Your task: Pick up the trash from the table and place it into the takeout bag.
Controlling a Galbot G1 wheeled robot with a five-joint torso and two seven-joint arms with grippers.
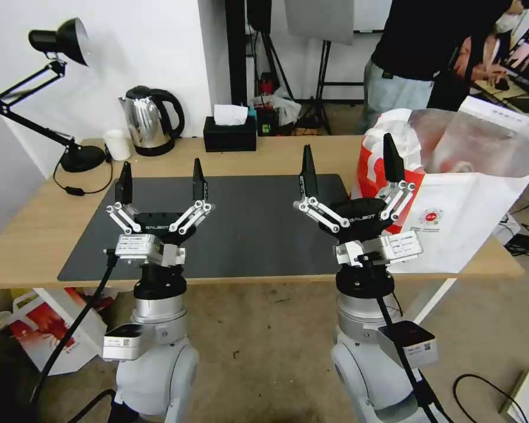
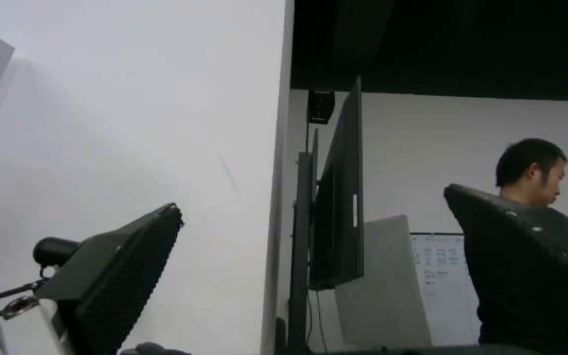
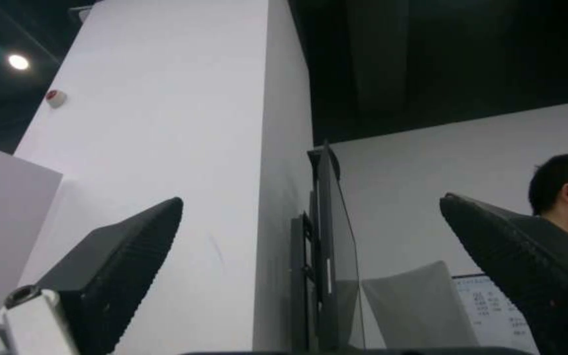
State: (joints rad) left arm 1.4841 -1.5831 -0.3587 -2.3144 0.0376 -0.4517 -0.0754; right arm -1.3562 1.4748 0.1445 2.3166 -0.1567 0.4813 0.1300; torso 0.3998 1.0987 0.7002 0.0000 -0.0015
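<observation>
Both my arms stand upright at the near edge of the table (image 1: 29, 235). My left gripper (image 1: 160, 183) and my right gripper (image 1: 348, 167) point up, fingers spread wide, holding nothing. The black mat (image 1: 247, 223) lies bare beyond them. The takeout bag (image 1: 458, 200) sits open at the right end, just beside my right gripper.

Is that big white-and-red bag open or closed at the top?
Open. The bag stands on the table's right end with its mouth spread wide, silver lining showing inside.
</observation>
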